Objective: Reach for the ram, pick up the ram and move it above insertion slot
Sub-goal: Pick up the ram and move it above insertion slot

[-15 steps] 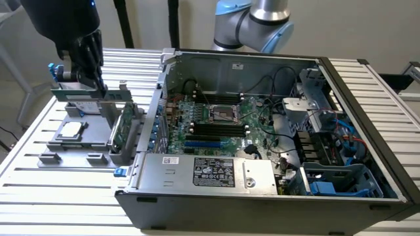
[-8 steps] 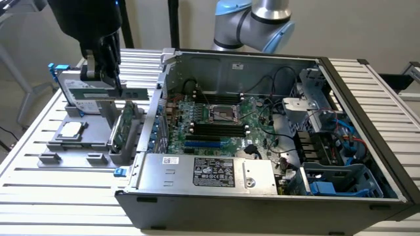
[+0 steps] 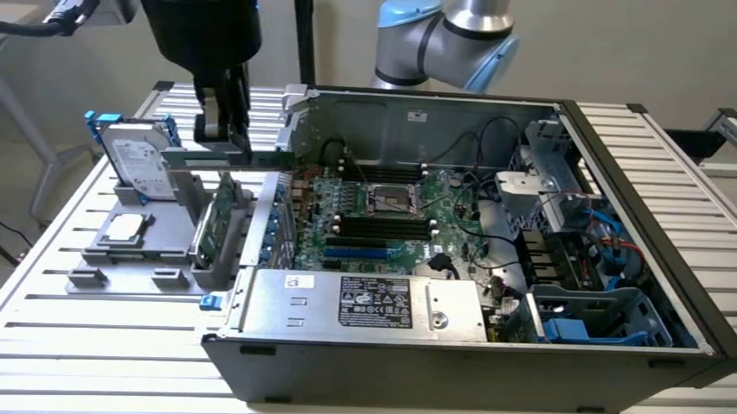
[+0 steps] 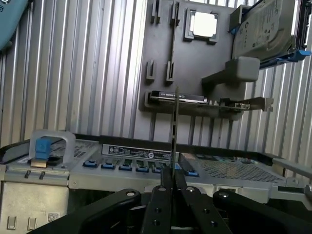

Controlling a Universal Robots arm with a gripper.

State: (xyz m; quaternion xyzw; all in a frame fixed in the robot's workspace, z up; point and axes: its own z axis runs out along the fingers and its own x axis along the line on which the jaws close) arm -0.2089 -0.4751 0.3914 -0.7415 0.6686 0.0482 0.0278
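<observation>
The ram [image 3: 259, 159] is a thin green stick held level in the air, and my black gripper [image 3: 221, 142] is shut on it from above. It hangs over the grey fixture plate [image 3: 116, 259], just outside the open computer case's wall at the exterior view's left. In the wrist view the ram [image 4: 174, 126] shows edge-on as a thin dark line rising from between my fingertips [image 4: 160, 195], with the gripper [image 4: 168, 184] closed around its middle. The dark memory slots [image 3: 381, 226] lie on the motherboard inside the case, lower and toward the exterior view's right of the ram.
On the fixture stand a silver hard drive with blue rails [image 3: 138, 164], a green expansion card with a metal bracket [image 3: 213, 220] and a square processor chip [image 3: 124, 226]. The case [image 3: 645, 285] holds a power supply [image 3: 368, 302], cables and drive cages. The slatted metal table [image 3: 92, 354] lies around it all.
</observation>
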